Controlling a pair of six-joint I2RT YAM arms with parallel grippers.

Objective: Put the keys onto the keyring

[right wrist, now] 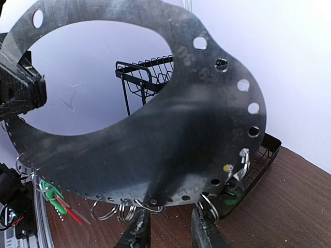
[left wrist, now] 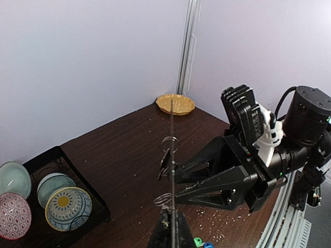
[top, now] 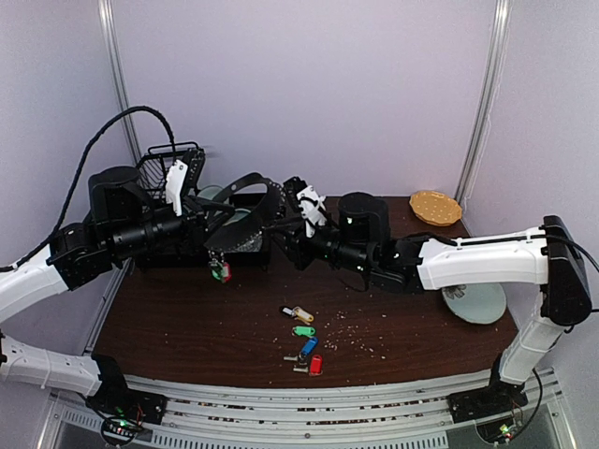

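Top external view: four loose keys [top: 302, 339] lie on the table [top: 187, 318], nearer the arms than the keyring [top: 245, 220]. Behind them, the keyring hangs above the table, clamped by the left end effector [top: 217, 217] on one side, with the right end effector [top: 281, 227] open on the other.

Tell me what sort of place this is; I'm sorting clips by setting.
Likely a robot test cell, not a home: bare pale walls enclose a small dark table, two arms are bolted along its rail, and staged props include a dish rack.
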